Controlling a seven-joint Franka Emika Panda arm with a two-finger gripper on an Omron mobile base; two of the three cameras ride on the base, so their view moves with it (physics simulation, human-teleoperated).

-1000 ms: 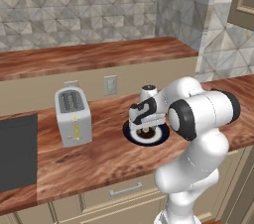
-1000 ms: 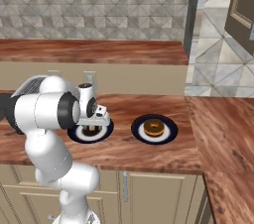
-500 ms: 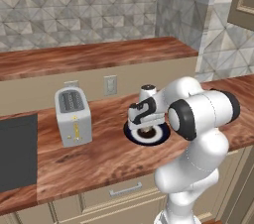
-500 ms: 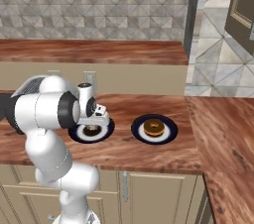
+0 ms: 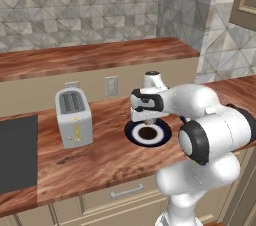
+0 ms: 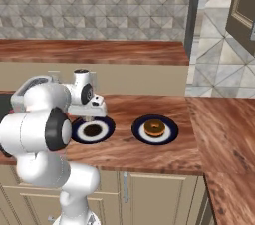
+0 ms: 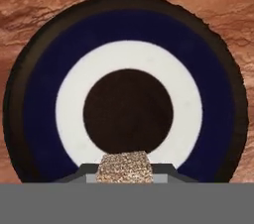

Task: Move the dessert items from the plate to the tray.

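One speckled sweet (image 7: 123, 167) in claw (image 7: 123, 171), above plate (image 7: 44, 99)

No text, label, brand, number or sign can be read on anything in these three views.

Plate (image 7: 44, 99): navy rim, white ring, dark brown centre; speckled tan sweet (image 7: 124, 167), perhaps.

On the counter (image 5: 100, 155): toaster (image 5: 74, 118) at left, plate (image 5: 131, 133) just to its right beneath the gripper (image 5: 146, 120) — second plate (image 6: 171, 130) farther right, carrying a doughnut (image 6: 154, 128). Behind the toaster, wall outlet (image 5: 111, 86). Small piece (image 7: 124, 168) wedged at the gripper's tips, above the near plate's rim.
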